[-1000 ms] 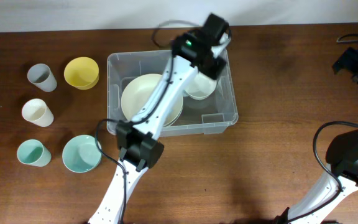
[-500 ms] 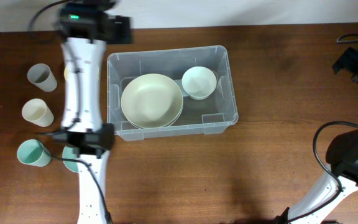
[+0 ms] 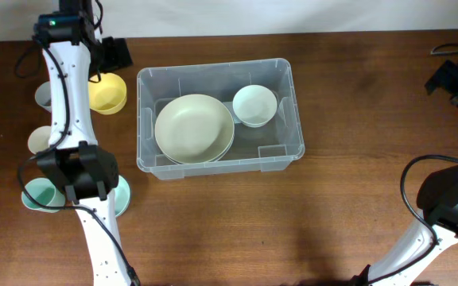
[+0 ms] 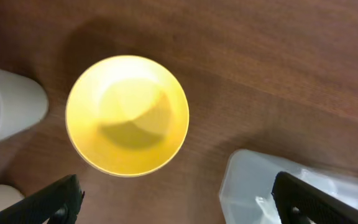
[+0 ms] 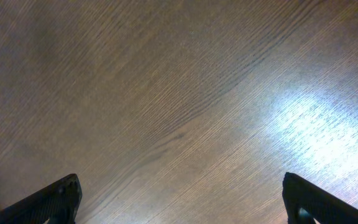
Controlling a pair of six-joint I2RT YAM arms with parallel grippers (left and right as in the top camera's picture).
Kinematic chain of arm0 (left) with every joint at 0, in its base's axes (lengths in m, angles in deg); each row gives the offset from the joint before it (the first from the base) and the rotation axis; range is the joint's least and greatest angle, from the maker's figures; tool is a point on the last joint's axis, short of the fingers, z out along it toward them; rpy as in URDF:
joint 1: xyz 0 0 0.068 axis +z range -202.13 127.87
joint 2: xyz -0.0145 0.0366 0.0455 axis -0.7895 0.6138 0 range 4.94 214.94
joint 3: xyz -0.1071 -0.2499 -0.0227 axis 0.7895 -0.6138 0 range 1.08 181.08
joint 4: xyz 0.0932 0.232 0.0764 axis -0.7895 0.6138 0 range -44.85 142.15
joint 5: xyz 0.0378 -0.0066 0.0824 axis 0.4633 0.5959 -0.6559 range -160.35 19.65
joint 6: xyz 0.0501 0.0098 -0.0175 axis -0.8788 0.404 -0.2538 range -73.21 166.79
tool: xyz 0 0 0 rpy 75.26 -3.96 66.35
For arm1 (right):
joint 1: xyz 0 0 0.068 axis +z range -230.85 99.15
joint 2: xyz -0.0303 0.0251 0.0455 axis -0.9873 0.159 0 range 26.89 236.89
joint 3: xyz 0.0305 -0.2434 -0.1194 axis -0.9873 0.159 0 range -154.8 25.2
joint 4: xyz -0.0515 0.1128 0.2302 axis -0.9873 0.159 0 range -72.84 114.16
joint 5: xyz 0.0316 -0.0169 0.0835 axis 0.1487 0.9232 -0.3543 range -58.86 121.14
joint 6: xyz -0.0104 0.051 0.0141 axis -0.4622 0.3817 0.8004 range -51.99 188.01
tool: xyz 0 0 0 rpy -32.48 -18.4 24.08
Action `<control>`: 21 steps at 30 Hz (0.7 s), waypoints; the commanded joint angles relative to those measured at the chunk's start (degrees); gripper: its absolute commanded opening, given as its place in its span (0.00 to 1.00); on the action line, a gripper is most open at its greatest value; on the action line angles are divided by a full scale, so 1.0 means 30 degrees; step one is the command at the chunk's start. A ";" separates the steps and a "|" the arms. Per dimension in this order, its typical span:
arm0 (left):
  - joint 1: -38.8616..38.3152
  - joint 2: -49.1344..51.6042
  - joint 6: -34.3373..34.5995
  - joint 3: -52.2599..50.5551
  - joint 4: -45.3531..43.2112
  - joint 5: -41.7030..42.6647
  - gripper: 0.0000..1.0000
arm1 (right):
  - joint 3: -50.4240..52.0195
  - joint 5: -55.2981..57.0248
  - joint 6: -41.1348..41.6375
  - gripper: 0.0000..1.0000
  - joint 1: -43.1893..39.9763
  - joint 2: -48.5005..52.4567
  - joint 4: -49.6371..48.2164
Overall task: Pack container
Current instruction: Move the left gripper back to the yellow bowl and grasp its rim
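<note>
Container [image 3: 221,164] upright, mouth up, long axis left-right; left end effector [image 4: 179,202] and right end effector [image 5: 179,202] apart, empty.

Clear rectangular container [image 3: 145,119] upright mid-table, holding large and small bowls.

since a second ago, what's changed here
The left arm swung left from over the container; its open hand now hovers above the yellow bowl. The small pale bowl it was over sits in the container beside the large bowl. Container, bowls and right arm stayed put.
</note>
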 commanded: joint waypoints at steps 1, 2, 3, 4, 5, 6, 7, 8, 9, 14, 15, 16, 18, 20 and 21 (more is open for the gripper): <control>0.0204 -0.0189 -0.0204 -0.1173 -0.1100 0.0109 0.99 | 0.0080 0.0219 0.0007 0.99 -0.0124 0.0058 -0.0007; 0.0204 -0.0189 -0.0532 -0.1275 -0.1253 -0.0197 0.98 | 0.0080 0.0219 0.0007 0.99 -0.0124 0.0058 -0.0007; 0.0204 -0.0189 -0.0918 -0.1392 -0.1413 -0.0605 0.98 | 0.0080 0.0219 0.0007 0.99 -0.0124 0.0058 -0.0007; 0.0211 -0.0189 -0.1486 -0.1457 -0.1494 -0.0991 0.97 | 0.0080 0.0219 0.0007 0.99 -0.0124 0.0058 -0.0007; 0.0240 -0.0189 -0.1974 -0.1457 -0.1494 -0.1275 0.96 | 0.0080 0.0219 0.0007 0.99 -0.0124 0.0058 -0.0007; 0.0284 -0.0189 -0.2441 -0.1457 -0.1472 -0.1399 0.96 | 0.0080 0.0219 0.0007 0.99 -0.0124 0.0058 -0.0007; 0.0313 -0.0189 -0.2892 -0.1457 -0.1457 -0.1392 0.96 | 0.0080 0.0219 0.0007 0.99 -0.0124 0.0058 -0.0007; 0.0357 -0.0182 -0.3155 -0.1472 -0.1450 -0.1384 0.96 | 0.0080 0.0219 0.0007 0.99 -0.0124 0.0058 -0.0007; 0.0372 -0.0131 -0.3286 -0.1494 -0.1457 -0.1377 0.96 | 0.0080 0.0219 0.0007 0.99 -0.0124 0.0058 -0.0007; 0.0372 0.0175 -0.3810 -0.1596 -0.1530 -0.1260 0.95 | 0.0080 0.0219 0.0007 0.99 -0.0124 0.0058 -0.0007; 0.0335 0.0233 -0.4036 -0.1668 -0.1603 -0.1231 0.95 | 0.0080 0.0219 0.0007 0.99 -0.0124 0.0058 -0.0007; 0.0277 0.0321 -0.4430 -0.1763 -0.1668 -0.1239 0.95 | 0.0080 0.0219 0.0007 0.99 -0.0124 0.0058 -0.0007; 0.0182 0.0510 -0.5187 -0.1931 -0.1756 -0.1246 0.95 | 0.0080 0.0219 0.0007 0.99 -0.0124 0.0058 -0.0007; 0.0160 0.0707 -0.5559 -0.2025 -0.1821 -0.1239 0.95 | 0.0080 0.0219 0.0007 0.99 -0.0124 0.0058 -0.0007; 0.0160 0.0852 -0.5821 -0.2069 -0.1880 -0.1224 0.95 | 0.0080 0.0219 0.0007 0.99 -0.0124 0.0058 -0.0007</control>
